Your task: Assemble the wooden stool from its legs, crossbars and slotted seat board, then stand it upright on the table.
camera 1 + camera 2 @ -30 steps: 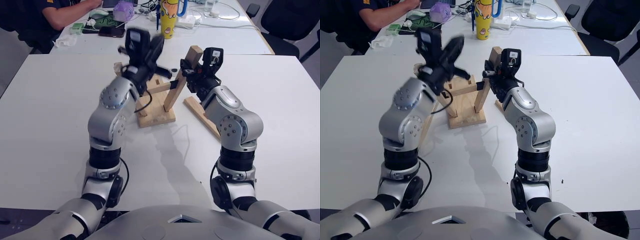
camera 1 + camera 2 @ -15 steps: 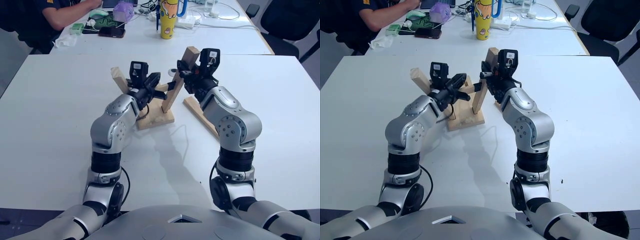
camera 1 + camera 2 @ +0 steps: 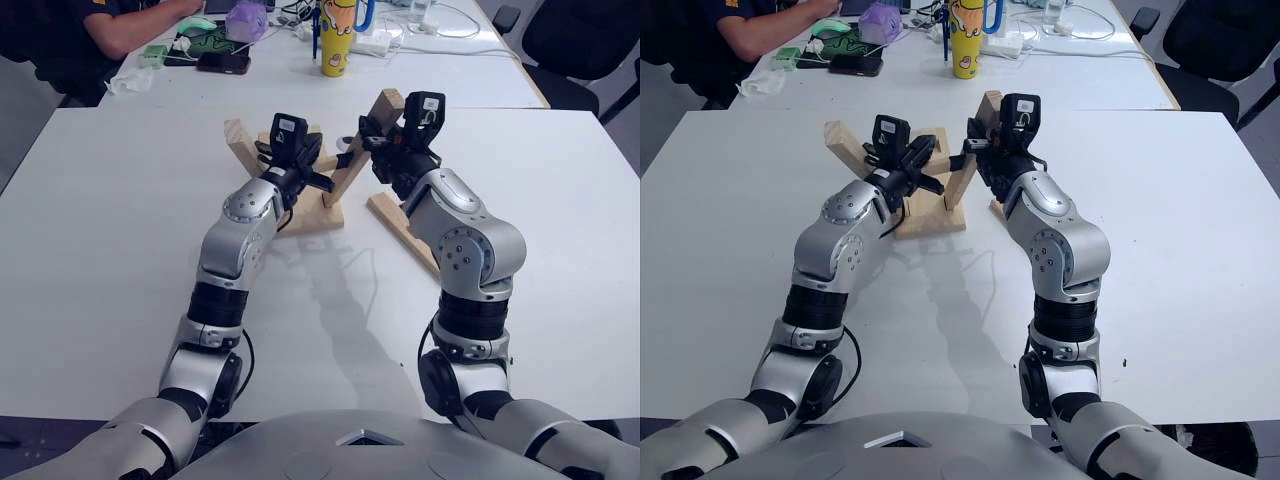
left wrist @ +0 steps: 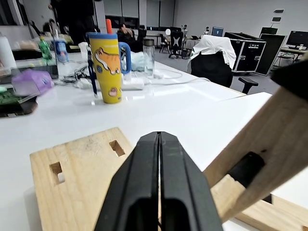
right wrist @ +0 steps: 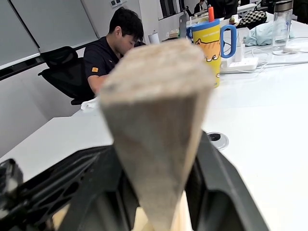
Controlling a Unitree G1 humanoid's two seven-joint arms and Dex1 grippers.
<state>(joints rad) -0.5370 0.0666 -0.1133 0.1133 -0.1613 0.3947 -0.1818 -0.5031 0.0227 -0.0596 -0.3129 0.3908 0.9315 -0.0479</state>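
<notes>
The right gripper (image 3: 372, 142) is clenched on a tilted wooden leg (image 3: 352, 175) whose lower end reaches the slotted seat board (image 4: 82, 178), which lies flat on the white table (image 3: 120, 220). The left gripper (image 4: 159, 144) sits high over the board, its fingers pressed together on nothing. Another leg (image 3: 238, 145) slants up at the board's far left. A loose wooden piece (image 3: 398, 228) lies beside the right arm.

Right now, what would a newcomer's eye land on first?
The right gripper clamped on a tilted wooden leg over the slotted seat board, far-centre on the table. Next to it the shut left gripper sits well above that board. A loose wooden bar lies beside the right arm.
</notes>
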